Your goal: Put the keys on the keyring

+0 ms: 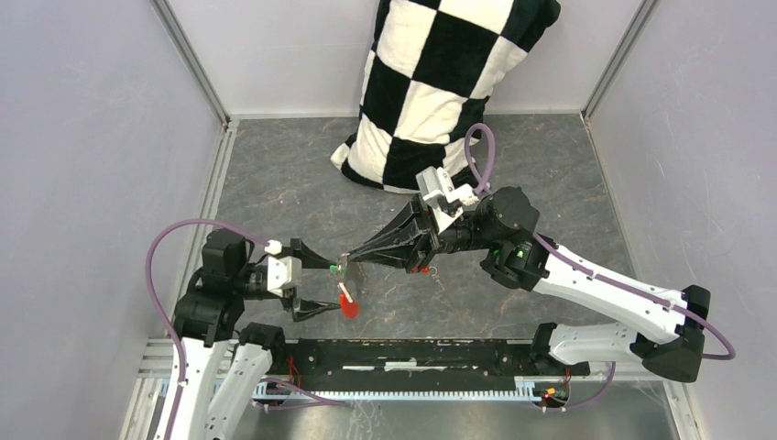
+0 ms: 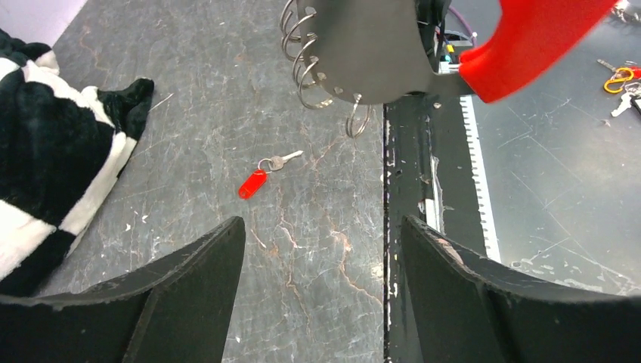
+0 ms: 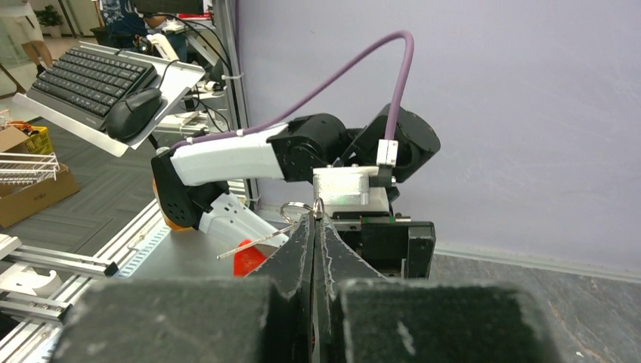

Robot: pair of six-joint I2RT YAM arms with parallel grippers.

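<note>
My right gripper (image 1: 346,258) is shut on a thin wire ring of the keyring (image 3: 298,210), and its jaws press together in the right wrist view (image 3: 318,219). The flat fob hangs below, grey plate (image 2: 370,45) above red end (image 1: 348,305). Several wire rings (image 2: 302,60) line the plate's edge. My left gripper (image 1: 326,287) stands open below the fob with nothing between its fingers (image 2: 317,223). The red-headed key (image 2: 253,184) lies flat on the table beyond it. A small green speck (image 1: 332,269) shows beside the ring; I cannot tell whether it is the green key.
A black-and-white checkered pillow (image 1: 440,82) leans against the back wall, its corner at the left of the left wrist view (image 2: 45,151). A black rail (image 1: 412,353) runs along the table's near edge. Grey walls enclose both sides.
</note>
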